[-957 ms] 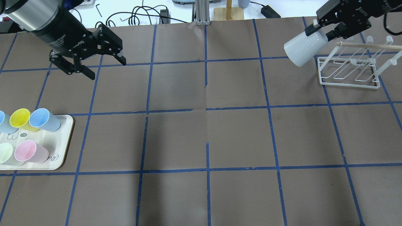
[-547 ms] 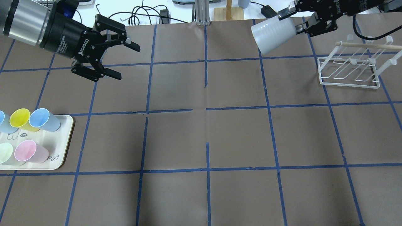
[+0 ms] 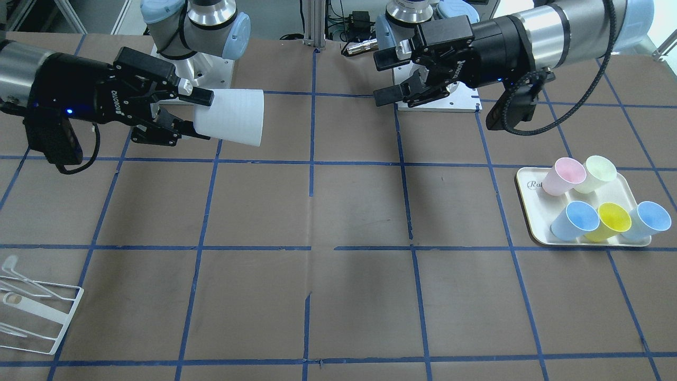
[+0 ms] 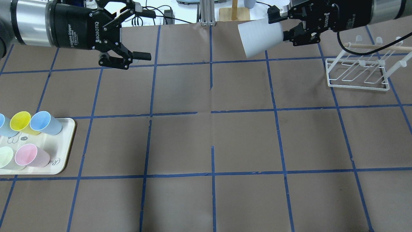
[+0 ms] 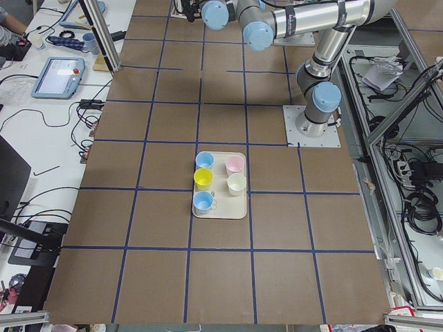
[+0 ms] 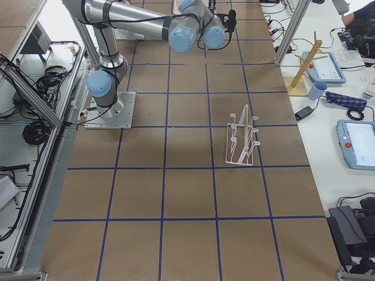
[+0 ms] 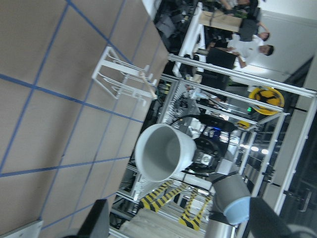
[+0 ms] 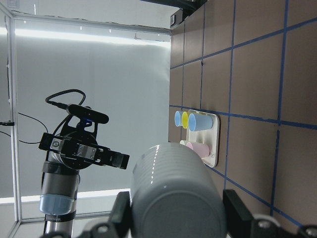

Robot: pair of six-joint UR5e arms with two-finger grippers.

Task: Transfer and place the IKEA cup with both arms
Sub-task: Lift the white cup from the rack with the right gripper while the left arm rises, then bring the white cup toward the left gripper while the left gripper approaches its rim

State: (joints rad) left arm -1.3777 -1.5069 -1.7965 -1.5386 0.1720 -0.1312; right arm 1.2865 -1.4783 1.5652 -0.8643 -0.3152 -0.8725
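Note:
The IKEA cup point(image 4: 259, 37) is a pale grey tumbler held on its side above the far middle of the table. My right gripper point(image 4: 282, 26) is shut on its base end, and its mouth points toward my left arm. My left gripper point(image 4: 145, 35) is open and empty, level with the cup and a grid square away from it. In the front-facing view the cup point(image 3: 231, 116) is in the right gripper point(image 3: 202, 116) on the left, and the left gripper point(image 3: 382, 78) is open on the right. The left wrist view shows the cup's open mouth point(image 7: 166, 151) ahead.
A cream tray point(image 4: 68, 141) at the near left holds several coloured cups, among them a pink one point(image 4: 30, 155). A white wire rack point(image 4: 357, 72) with a wooden rod stands at the far right. A wooden stand point(image 4: 234, 13) and cables lie beyond the far edge.
My right gripper has carried the cup leftward from the rack toward the table's middle. My left gripper has swung right and turned level, its open jaws now facing the cup.

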